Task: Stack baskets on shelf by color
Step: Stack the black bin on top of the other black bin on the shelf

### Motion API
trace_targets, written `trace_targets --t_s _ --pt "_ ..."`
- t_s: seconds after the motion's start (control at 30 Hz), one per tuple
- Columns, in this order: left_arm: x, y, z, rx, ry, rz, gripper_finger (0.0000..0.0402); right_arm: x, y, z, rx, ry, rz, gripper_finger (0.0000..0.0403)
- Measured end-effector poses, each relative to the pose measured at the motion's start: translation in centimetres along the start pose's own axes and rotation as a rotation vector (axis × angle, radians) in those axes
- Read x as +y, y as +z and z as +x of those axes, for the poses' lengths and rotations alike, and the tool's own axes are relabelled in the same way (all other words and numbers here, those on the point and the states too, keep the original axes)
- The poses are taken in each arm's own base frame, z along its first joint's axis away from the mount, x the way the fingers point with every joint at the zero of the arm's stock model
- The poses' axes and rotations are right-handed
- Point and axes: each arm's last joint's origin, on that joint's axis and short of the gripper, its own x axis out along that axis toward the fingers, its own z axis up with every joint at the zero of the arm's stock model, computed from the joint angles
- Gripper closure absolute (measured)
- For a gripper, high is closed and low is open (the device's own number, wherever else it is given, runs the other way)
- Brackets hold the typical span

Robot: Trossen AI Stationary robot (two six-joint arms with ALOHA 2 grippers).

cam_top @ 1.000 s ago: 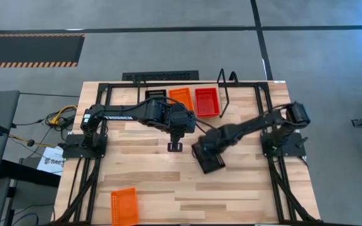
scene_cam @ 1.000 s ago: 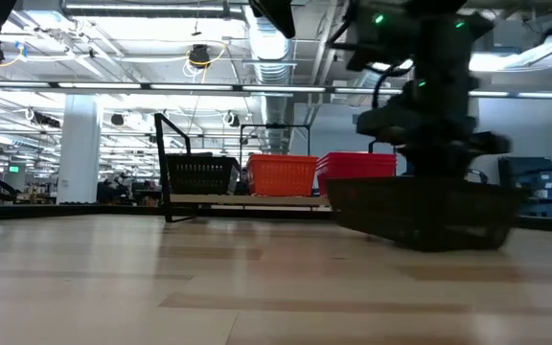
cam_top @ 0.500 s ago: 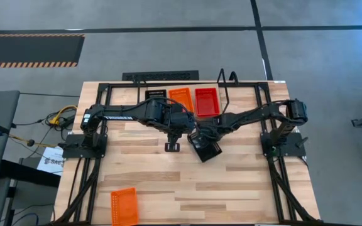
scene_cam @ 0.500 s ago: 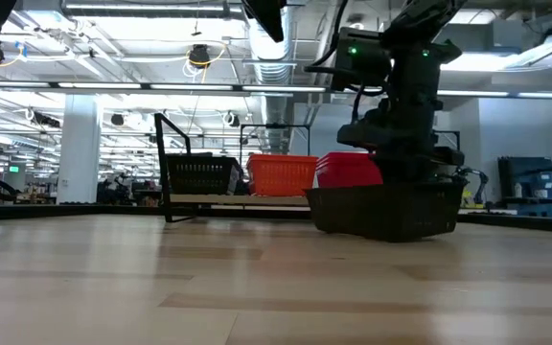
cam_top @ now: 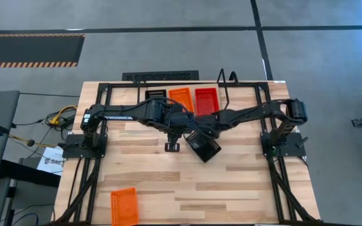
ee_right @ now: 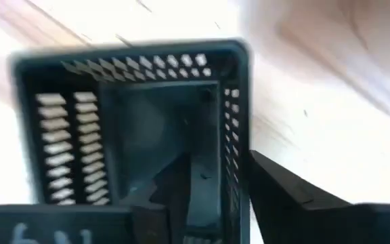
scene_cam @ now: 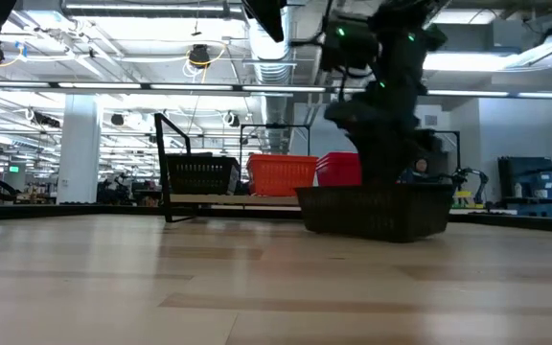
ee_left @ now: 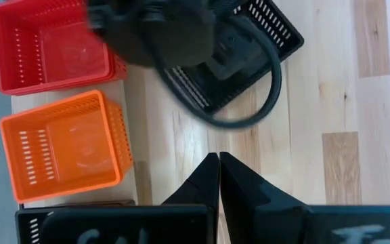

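A lone orange basket (cam_top: 124,206) lies at the near edge of the wooden table (cam_top: 244,188). At mid-table the right hand (cam_top: 198,135) has its fingers spread astride one wall of a black basket (cam_top: 204,146) resting on the table; just beside it, the left hand (cam_top: 173,146) hangs pinched shut and empty. Farthest back, the shelf (cam_top: 226,94) holds black (cam_top: 155,95), orange (cam_top: 181,98) and red baskets (cam_top: 207,101) side by side.
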Motion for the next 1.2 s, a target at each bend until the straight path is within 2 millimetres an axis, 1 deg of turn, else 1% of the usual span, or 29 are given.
trace_targets --t_s 0.17,0.27,0.43,0.5,0.57,0.73,0.83,0.9,1.03,1.13,1.2 --pt "-0.1 0.0 0.0 -0.001 -0.034 0.013 0.0402 1.4 2.2 -2.7 -0.046 0.068 -0.058 0.0224" --pt "-0.3 0.0 0.0 -0.002 -0.05 0.028 0.0401 1.7 3.5 -4.3 -0.069 0.08 -0.11 0.0217" --pt "-0.5 -0.2 -0.1 0.016 -0.054 0.036 0.0402 0.9 5.1 -6.7 -0.049 0.036 -0.144 0.0218" --pt "-0.6 -0.2 0.5 0.026 -0.054 0.046 0.0401 0.4 5.5 -7.6 -0.025 0.006 -0.159 0.0221" --pt "-0.9 -0.5 1.5 0.065 -0.05 0.063 0.0402 -0.2 5.7 -8.4 0.018 -0.036 -0.177 0.0224" --pt "-1.6 -2.0 4.7 0.199 -0.062 0.045 0.0401 -1.8 5.2 -10.8 0.123 -0.212 -0.216 0.0227" --pt "-1.8 -2.5 5.6 0.238 -0.062 0.039 0.0401 -2.6 4.7 -12.5 0.169 -0.34 -0.238 0.0227" --pt "-1.8 -2.5 5.7 0.233 -0.062 0.037 0.0401 -2.7 4.5 -13.6 0.121 -0.333 -0.24 0.0228" --pt "-2.1 -1.9 5.7 0.165 -0.087 0.054 0.0401 -3.7 3.1 -17.1 0.023 -0.27 -0.163 0.0232" --pt "-2.3 -1.4 5.5 0.111 -0.13 0.074 0.0401 -5.0 1.8 -20.1 -0.101 -0.224 -0.084 0.0236" --pt "-2.4 -1.2 5.5 0.084 -0.154 0.097 0.0401 -6.3 0.5 -22.3 -0.183 -0.189 -0.014 0.0239"
